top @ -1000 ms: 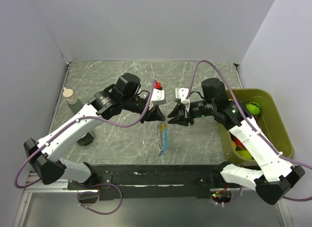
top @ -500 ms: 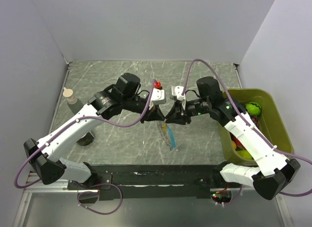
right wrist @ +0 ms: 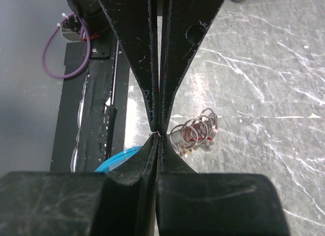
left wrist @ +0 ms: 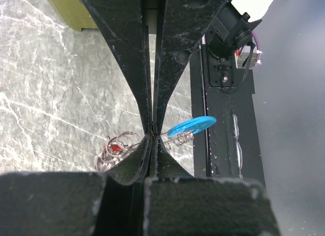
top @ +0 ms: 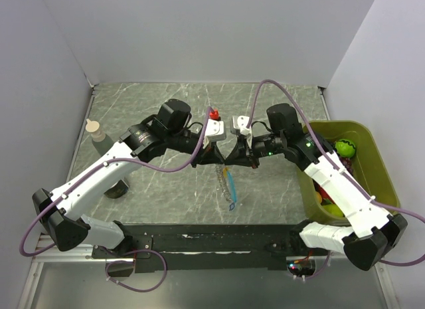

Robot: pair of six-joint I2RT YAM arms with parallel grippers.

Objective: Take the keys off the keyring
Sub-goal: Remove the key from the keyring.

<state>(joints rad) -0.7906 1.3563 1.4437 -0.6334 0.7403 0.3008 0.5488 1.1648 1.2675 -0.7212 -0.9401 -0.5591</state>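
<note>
Top external view is showing the keyring dangling above the middle of the table, with its light-blue strip hanging beneath. The left gripper and right gripper are both pinching shut on it, tip to tip. To my eye, the left should be about to let go while the right, having just taken hold, is keeping still, never jerking. A second ago the right claw was standing apart, jaws parted. It has since closed in, and the strip has swung rightward.
</note>
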